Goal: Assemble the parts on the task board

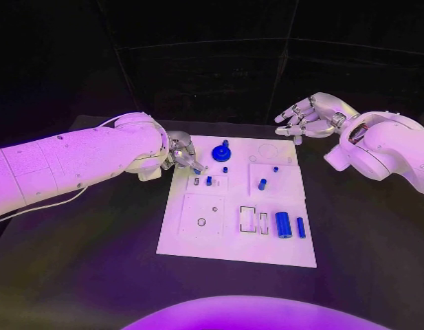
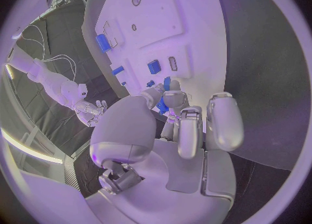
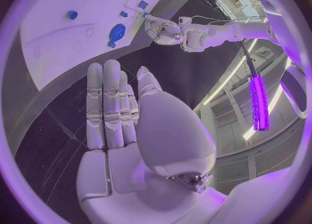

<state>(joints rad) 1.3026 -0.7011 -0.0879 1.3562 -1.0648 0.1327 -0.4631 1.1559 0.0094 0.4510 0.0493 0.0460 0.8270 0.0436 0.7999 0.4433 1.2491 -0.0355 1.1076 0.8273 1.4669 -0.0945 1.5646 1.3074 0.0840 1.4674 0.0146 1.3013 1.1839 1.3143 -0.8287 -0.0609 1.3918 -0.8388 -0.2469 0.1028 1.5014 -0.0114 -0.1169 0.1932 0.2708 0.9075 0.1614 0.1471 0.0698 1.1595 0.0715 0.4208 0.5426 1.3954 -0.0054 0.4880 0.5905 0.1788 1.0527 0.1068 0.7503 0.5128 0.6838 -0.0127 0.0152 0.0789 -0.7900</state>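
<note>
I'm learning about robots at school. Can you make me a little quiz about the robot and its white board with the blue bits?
1. True or false: the right hand is gripping a blue part.
2. Which hand is over the task board? A) the left hand B) the right hand C) both
3. Fill in: the two blue cylinders lie side by side near the board's ____ edge, the one closest to the robot.

Key
1. False. It hangs past the far right corner with its fingers apart and nothing in them.
2. A. Its fingers reach in over the far left corner, close to the round blue knob.
3. Near.
</note>
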